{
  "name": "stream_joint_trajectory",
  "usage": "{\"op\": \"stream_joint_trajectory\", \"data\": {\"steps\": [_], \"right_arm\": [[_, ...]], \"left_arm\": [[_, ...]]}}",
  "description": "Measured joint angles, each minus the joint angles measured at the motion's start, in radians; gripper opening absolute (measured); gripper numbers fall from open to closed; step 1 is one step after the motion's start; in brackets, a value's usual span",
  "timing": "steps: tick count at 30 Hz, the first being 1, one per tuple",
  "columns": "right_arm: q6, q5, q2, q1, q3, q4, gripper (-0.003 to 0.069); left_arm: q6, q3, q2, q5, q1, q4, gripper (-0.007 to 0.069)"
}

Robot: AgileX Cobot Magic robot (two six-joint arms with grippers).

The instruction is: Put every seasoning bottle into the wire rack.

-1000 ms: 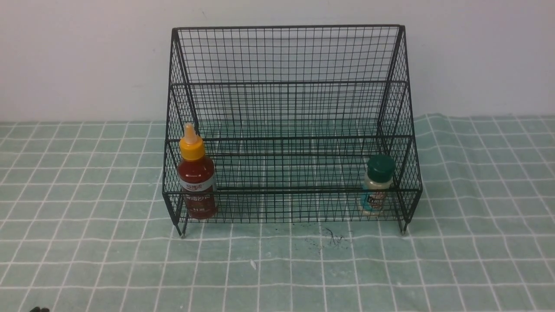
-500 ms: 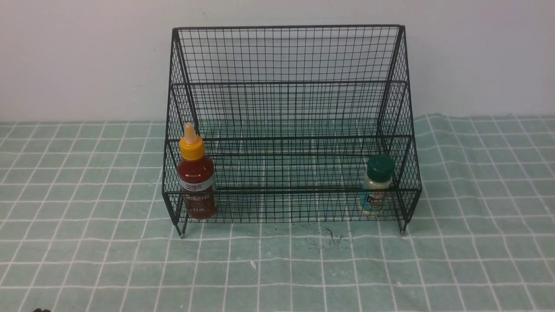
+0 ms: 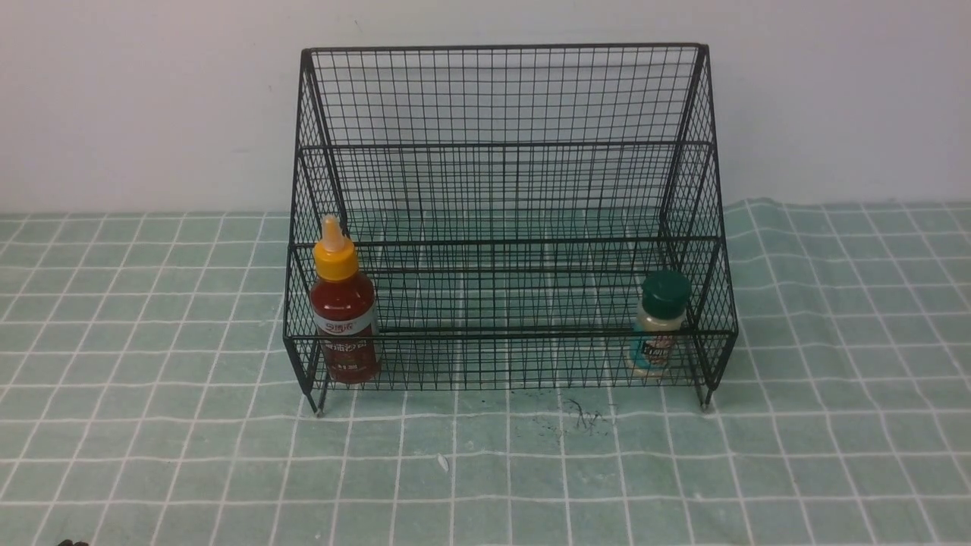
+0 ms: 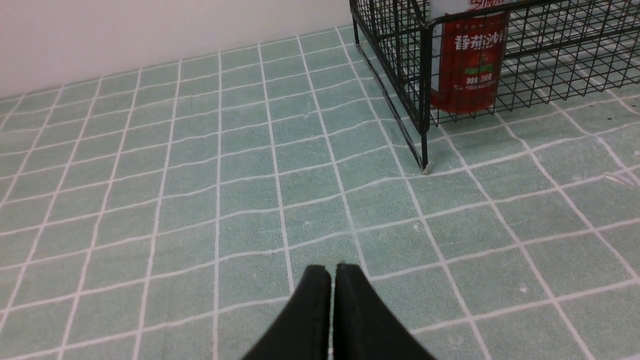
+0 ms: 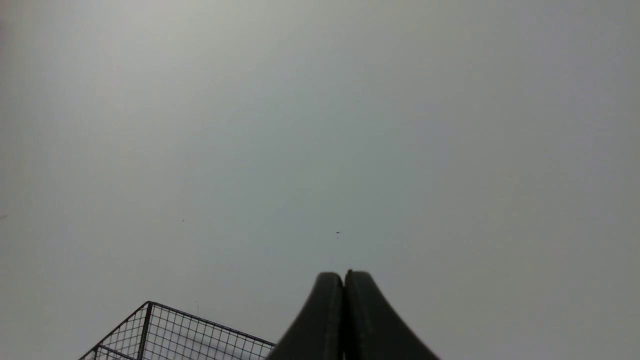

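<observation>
A: Nearest the camera?
B: Left gripper (image 4: 332, 272) and right gripper (image 5: 344, 280), both clenched and empty. Nothing has shifted over the last second; the task looks complete.
A: Farther back?
B: The wire rack (image 3: 501, 189) has the sauce bottle (image 3: 344, 311) front-left and the shaker jar (image 3: 658, 324) front-right. The red label's Chinese print is only partly legible.

Bottles (image 3: 343, 303) inside rack (image 3: 501, 98), opposite ends
</observation>
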Motion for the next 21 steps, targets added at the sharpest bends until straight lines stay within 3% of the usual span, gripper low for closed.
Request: {"op": "stream_joint_trajectory", "data": {"steps": [2,4,6,10,11,12,16,21], "right_arm": [[-0.055,-0.001,0.0,0.0,0.0,0.162,-0.0015],[-0.185,0.016,0.0,0.0,0.0,0.364,-0.0015],[-0.45,0.047,0.0,0.0,0.0,0.691,-0.0015],[-0.956,0.136,0.0,0.0,0.0,1.156,-0.0015],[-1.005,0.147,0.0,0.0,0.0,1.202,-0.0015],[-1.171,0.185,0.0,0.0,0.0,1.371,-0.0015],[-1.383,0.202,0.0,0.0,0.0,1.536,-0.0015],[-1.422,0.202,0.0,0.0,0.002,1.566,-0.0015]], "left_arm": [[0.0,0.0,0.0,0.0,0.0,0.0,-0.0006],[0.0,0.0,0.0,0.0,0.0,0.0,-0.0006],[0.0,0.0,0.0,0.0,0.0,0.0,-0.0006],[0.0,0.0,0.0,0.001,0.0,0.0,-0.0006],[0.0,0.0,0.0,0.001,0.0,0.0,-0.0006],[0.0,0.0,0.0,0.001,0.0,0.0,-0.0006],[0.0,0.0,0.0,0.001,0.0,0.0,-0.0006],[0.0,0.0,0.0,0.001,0.0,0.0,-0.0006]]}}
